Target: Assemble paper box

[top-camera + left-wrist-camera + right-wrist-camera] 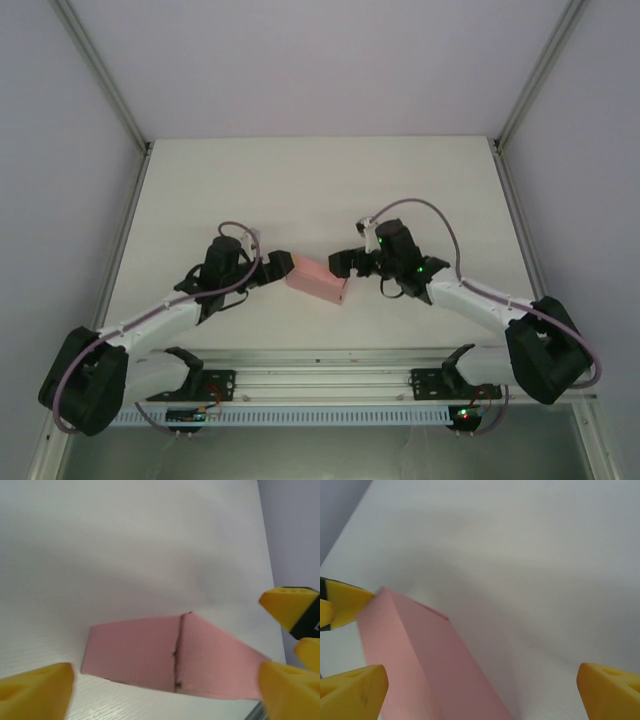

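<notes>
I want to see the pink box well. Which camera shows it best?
The left wrist view: the paper box sits close, with two faces and a rough seam visible. The top external view shows it whole but tiny. The right wrist view cuts it off at the bottom.

The paper box (317, 281) is smooth matt pink card, frayed along one seam. The desk (300, 190) is matt white, faintly grained. On the left tool (275, 268), the fingertips (35, 692) look smooth yellow plastic.

surface: white table (300, 180) | on it: pink paper box (318, 279), folded shut, near front centre
</notes>
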`<control>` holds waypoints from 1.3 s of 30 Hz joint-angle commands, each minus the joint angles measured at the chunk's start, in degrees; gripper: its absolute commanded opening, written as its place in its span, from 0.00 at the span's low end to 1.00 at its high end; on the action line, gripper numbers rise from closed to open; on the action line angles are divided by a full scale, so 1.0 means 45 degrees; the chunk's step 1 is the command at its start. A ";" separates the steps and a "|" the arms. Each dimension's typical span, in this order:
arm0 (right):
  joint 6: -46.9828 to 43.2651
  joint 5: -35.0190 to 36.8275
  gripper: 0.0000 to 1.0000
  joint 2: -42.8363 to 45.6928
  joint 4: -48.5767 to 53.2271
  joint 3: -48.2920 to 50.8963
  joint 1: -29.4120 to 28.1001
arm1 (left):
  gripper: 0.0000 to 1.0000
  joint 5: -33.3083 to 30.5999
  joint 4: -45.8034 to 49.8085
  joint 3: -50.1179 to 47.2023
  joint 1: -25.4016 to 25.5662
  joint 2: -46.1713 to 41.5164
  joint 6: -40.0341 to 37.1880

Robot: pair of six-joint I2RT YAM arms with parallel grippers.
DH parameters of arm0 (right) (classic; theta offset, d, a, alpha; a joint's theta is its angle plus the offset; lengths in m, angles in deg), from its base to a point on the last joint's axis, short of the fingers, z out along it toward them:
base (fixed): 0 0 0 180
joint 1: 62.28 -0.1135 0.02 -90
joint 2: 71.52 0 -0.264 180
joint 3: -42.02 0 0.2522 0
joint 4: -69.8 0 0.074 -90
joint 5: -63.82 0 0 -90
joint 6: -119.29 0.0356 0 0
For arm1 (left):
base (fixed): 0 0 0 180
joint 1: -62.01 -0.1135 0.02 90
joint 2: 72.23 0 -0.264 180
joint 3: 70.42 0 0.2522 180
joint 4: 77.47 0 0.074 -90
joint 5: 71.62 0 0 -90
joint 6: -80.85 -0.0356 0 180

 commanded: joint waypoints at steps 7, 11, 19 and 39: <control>-0.8178 -0.2395 0.99 -0.2822 0.7100 -0.5025 -0.0420 | 1.00 -0.5971 0.6564 0.3184 -0.1013 -0.1315 -0.2776; -0.8819 -0.1518 0.99 -0.3962 0.7984 -0.6017 -0.1254 | 1.00 -0.7723 0.6934 0.3155 -0.1495 -0.1889 -0.3649; -0.9369 0.1095 0.91 -0.5382 0.8404 -0.6738 -0.2455 | 1.00 -0.7641 0.6086 0.2712 -0.1808 -0.2886 -0.4765; -1.8949 0.8388 0.49 -0.5222 -0.3280 -0.1498 -0.2833 | 1.00 -0.9339 0.4369 0.1941 -0.2540 -0.2998 -0.6586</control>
